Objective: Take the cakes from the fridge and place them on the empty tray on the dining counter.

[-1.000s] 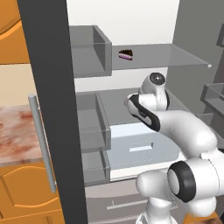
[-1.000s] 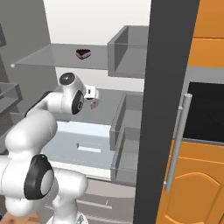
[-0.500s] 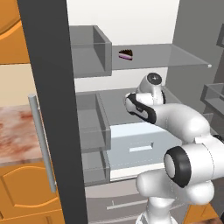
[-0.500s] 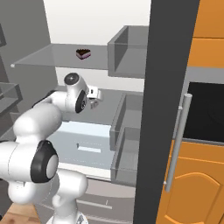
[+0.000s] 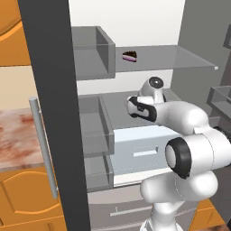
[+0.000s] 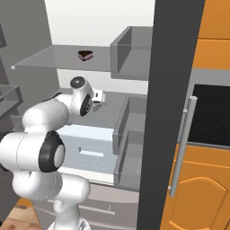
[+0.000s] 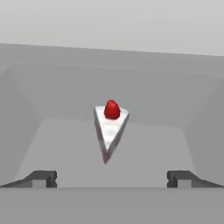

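The fingers (image 7: 43, 178) stand spread wide with nothing between them, and the gripper (image 7: 112, 179) faces straight at the white cake (image 7: 110, 127), a slice topped with a red cherry. The slice sits on the grey middle shelf (image 7: 148, 153) of the fridge (image 5: 149, 27), a little ahead of the fingers, with its narrow point turned toward them and its wide back toward the rear wall. It lies about midway between the two fingers, so the line of approach looks sound.

To do this step well, the arm should probably push straight forward along the shelf, low enough for the fingers to pass on either side of the cake, and close only once they are alongside its wider part. Pinching the thin tip would likely let the slice slip or turn.

Above the white cake, the chocolate cake (image 5: 129, 56) with its pink layer rests on the glass upper shelf (image 5: 180, 56), well apart from the arm. Below the white cake's shelf sits a pale drawer (image 5: 144, 146). Both slices are still inside the fridge, so the task seems to be at an early stage.
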Available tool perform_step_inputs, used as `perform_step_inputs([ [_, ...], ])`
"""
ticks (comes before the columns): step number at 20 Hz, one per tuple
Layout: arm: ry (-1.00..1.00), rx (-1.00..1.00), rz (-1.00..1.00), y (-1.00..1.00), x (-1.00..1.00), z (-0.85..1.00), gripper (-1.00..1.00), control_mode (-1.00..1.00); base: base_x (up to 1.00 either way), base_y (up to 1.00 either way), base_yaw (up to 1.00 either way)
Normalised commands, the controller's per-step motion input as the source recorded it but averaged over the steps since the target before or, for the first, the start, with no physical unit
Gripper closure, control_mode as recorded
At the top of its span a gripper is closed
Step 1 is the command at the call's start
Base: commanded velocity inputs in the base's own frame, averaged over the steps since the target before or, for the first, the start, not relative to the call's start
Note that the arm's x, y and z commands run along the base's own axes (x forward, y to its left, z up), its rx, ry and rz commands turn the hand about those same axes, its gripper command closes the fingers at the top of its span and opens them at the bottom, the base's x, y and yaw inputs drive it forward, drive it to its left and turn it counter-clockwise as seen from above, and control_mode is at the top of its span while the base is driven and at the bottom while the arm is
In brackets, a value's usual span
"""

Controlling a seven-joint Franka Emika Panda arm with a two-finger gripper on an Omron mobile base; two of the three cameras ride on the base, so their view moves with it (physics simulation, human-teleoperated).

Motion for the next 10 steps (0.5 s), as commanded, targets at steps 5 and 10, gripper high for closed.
perform_step_inputs([
  [5,0.00,0.00,0.00,0.00,0.29,-0.05,-1.00,-1.00,0.00,0.00,0.00],
  [10,0.00,0.00,0.00,0.00,0.30,-0.04,-1.00,-1.00,0.00,0.00,0.00],
])
